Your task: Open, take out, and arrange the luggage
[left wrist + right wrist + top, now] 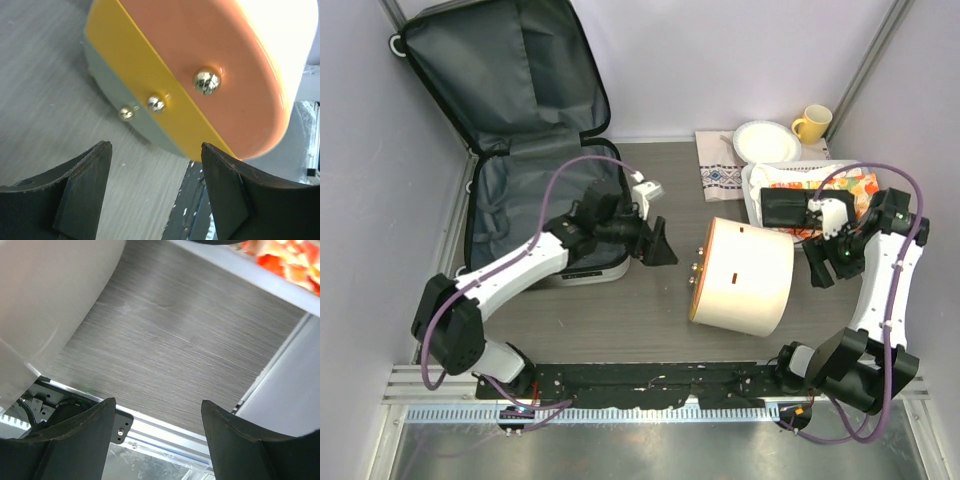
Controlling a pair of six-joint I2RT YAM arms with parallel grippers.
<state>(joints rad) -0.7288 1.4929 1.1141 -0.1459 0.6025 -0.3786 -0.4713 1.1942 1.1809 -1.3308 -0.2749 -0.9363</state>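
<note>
The luggage [510, 110] lies open at the back left, its lid leaning on the wall and its dark grey lining showing; the lower half [515, 205] looks empty of loose items. A cream round case [745, 278] with an orange end and gold studs lies on its side mid-table. My left gripper [660, 245] is open and empty between the luggage's right edge and the case; the left wrist view [156, 147] faces the orange end [210, 50]. My right gripper [817, 265] is open and empty just right of the case, whose side shows in the right wrist view [50, 300], above my fingertips [158, 404].
A white basket [752, 190] at the right holds a colourful cloth [850, 188] and a black item [785, 208]. Behind it are a patterned napkin [720, 172], a white plate [765, 140] and a yellow mug [812, 122]. Walls close in left and right.
</note>
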